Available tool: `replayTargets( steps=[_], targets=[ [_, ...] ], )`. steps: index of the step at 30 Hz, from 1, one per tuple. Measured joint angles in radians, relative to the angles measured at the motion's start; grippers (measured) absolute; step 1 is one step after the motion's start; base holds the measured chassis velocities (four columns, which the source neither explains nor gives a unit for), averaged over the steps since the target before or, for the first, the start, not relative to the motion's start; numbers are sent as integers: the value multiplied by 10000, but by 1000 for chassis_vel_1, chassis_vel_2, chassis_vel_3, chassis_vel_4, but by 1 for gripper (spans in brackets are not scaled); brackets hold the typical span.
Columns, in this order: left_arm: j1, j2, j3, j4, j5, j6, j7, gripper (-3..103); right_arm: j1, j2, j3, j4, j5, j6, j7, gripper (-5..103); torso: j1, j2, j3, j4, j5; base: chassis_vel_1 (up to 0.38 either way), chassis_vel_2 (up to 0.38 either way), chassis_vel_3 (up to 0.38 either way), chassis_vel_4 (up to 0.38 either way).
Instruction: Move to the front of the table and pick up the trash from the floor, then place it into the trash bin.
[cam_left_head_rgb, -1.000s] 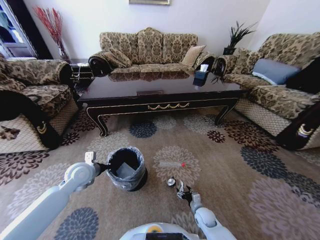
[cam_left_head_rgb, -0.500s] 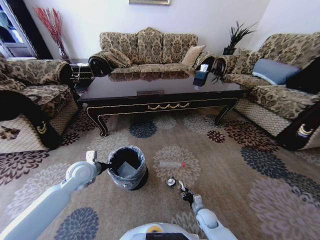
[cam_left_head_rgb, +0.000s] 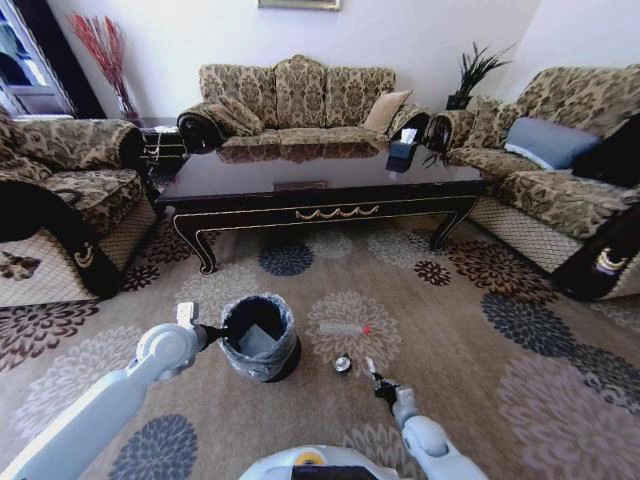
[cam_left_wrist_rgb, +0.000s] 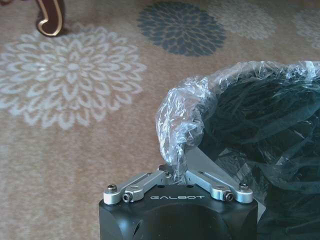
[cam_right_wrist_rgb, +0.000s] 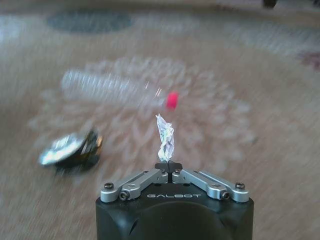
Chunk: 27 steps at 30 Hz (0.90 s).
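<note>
Your robot stood on the floor (cam_left_head_rgb: 470, 330), the patterned carpet, facing the long front rail of the table (cam_left_head_rgb: 320, 185), which lay well apart from the work. The trash bin (cam_left_head_rgb: 259, 338) stood on the carpet between the table and the robot, toward the robot's left. The left gripper (cam_left_wrist_rgb: 174, 172) was at the bin's near-left rim, its fingers together and clamped on a fold of the grey plastic bag (cam_left_wrist_rgb: 175, 125) that lines the bin. On the carpet to the right of the bin lay a clear bottle with a red cap (cam_left_head_rgb: 345, 328), its long axis running roughly parallel to the table's front rail, and nearer the robot a small black and silver scrap (cam_left_head_rgb: 343, 364). The right gripper (cam_right_wrist_rgb: 170, 167) hung low over the carpet just right of that scrap, fingers together and clamped on a thin crumpled strip of white paper (cam_right_wrist_rgb: 165, 136) that stood up out of the tips. Relation to note: from the right fingertips the bin opening lay to the robot's left and slightly forward, with the scrap between them. My judgement is that the held strip must cross leftward over the scrap to reach the rim. The bottle and the scrap were not yet picked up.
</note>
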Motion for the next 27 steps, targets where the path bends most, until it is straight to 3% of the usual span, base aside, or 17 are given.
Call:
replayTargets(
  steps=[13, 18, 21, 27],
  targets=[
    [-492, -893, 1058, -49, 225, 0, -417, 0, -2664, -1005, 2067, 5570, 490, -97, 96, 0, 0, 0, -1, -1, 1, 0, 0, 0, 0],
    [-1327, -1371, 2118, 4, 236, 0, -738, 0, -3584, -1175, 2672, 7777, 656, -349, 162, 0, 0, 0, 0, 0, 0, 0, 0, 0, 0],
    [-1646, -1530, 2480, 53, 238, 0, -841, 0, -3745, -1184, 2753, 8212, 648, -394, 160, 0, 0, 0, -1, 0, 4, 0, 0, 0, 0],
    [-2881, -2106, 4121, 352, 243, -1, -1140, 0, -4235, -1152, 2796, 9366, 452, -429, 26, 0, 0, 1, -1, -1, 0, 0, 0, 0, 0]
  ],
)
